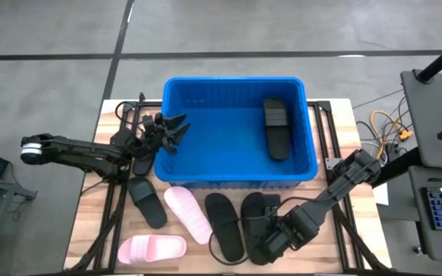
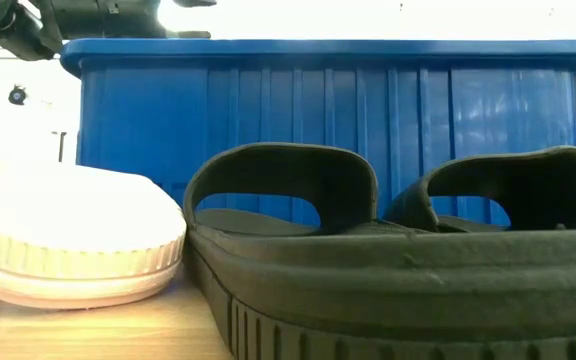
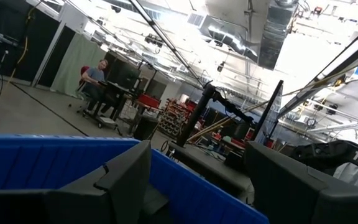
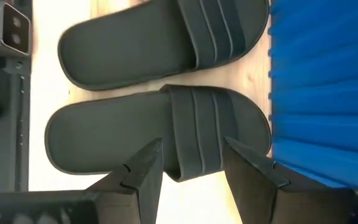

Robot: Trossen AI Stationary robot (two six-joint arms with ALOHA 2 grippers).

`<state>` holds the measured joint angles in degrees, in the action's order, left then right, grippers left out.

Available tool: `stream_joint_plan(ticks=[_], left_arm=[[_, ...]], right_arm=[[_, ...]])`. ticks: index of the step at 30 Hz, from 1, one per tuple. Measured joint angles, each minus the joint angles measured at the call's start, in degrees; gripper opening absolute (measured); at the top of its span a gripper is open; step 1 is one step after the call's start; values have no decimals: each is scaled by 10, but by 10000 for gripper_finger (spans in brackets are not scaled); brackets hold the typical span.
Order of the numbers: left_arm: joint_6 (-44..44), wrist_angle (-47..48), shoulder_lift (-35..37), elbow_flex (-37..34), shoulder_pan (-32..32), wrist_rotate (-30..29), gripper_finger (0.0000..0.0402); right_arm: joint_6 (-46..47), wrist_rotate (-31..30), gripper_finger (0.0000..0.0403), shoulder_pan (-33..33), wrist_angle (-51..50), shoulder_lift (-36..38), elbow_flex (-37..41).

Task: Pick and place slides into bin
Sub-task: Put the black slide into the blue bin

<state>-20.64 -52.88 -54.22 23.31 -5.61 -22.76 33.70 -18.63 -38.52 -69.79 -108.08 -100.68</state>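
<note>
Large blue bin [image 1: 236, 134] set toward the bench's [image 1: 90, 207] far edge, spanning most of its middle. Inside the bin, one black slide [image 1: 275, 126] lying flat near the right wall, lengthwise from far to near. On the bare wood between the bin and the near edge, a row of slides: a black one [image 1: 146, 201] toward the left, a pale pink one [image 1: 189, 215] angled beside it, a second pink one [image 1: 151, 249] lying crosswise close to the near-left corner, then two black ones, [image 1: 222, 225] and [image 1: 256, 215], near the middle. Another dark slide [image 1: 142, 163] partly hidden under the left arm, just beside the bin's left wall. Right tool [image 1: 261, 247] hovering at the near edge well above the rightmost black slide, fingers [image 4: 143, 168] spread either side of its strap without visibly pressing it, so partly parted and gripping nothing that can be confirmed. Left tool [image 1: 176, 130] raised over the bin's left rim, fingers held wide apart and empty, blue wall visible past them in the wrist view. From bench level, a pink slide [image 2: 78, 235] at the left and a black slide [image 2: 388, 270] filling the foreground, bin wall behind both. Far beyond the bench, a seated person [image 3: 95, 78] at a desk.
</note>
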Motion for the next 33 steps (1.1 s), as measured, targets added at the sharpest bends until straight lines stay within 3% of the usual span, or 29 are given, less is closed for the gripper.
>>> stream_joint_plan(ticks=[23,33], left_arm=[[-1,16,0,0,0,0,246],[-1,16,0,0,0,0,246]], right_arm=[[-6,0,155,-16,2,-83,8],[2,-45,152,-19,6,-88,13]])
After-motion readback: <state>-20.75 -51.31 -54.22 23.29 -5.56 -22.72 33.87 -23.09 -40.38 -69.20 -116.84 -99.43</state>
